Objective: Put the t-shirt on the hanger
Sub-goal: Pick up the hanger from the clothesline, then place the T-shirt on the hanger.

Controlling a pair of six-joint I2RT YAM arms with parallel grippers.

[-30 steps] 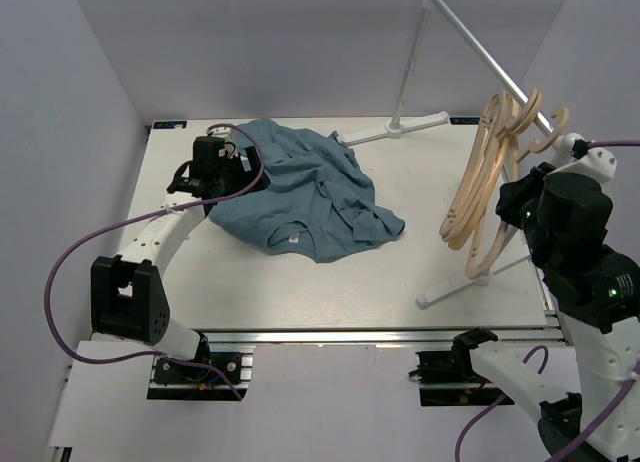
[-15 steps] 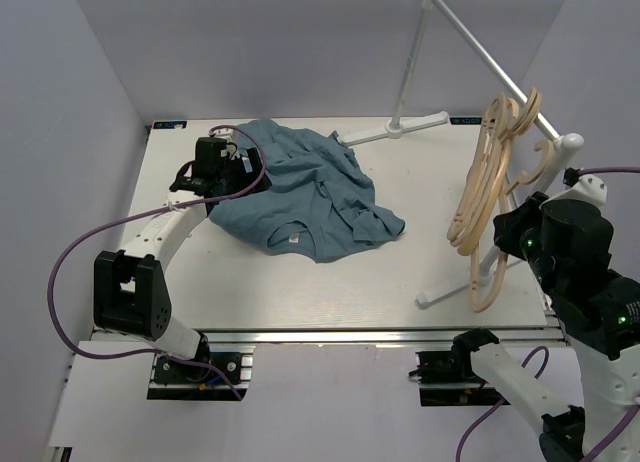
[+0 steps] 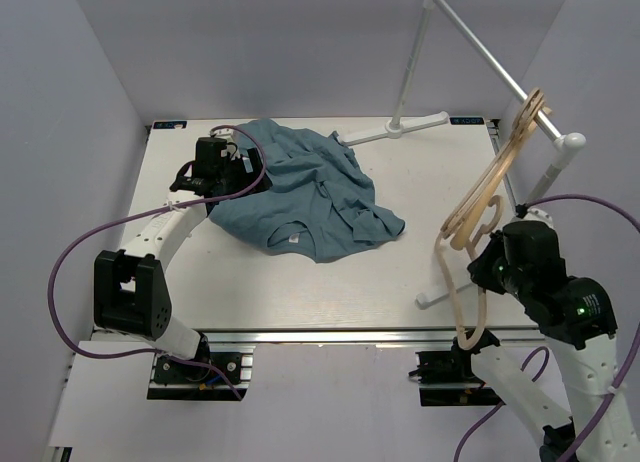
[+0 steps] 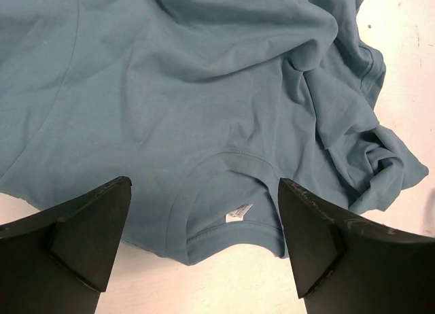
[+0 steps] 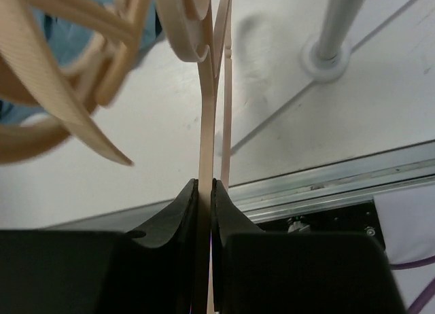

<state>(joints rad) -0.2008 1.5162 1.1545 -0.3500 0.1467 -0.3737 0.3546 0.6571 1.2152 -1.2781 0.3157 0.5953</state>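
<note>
hanger has been drawn toward the white table's near edge, clamped by right gripper; left gripper held agape over t-shirt.

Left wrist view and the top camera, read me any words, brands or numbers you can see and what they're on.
On the t-shirt, the neck label: faint marks, too small to read.
On the far edge of the table, small stickers: too small to read.
Nothing else carries text.
</note>
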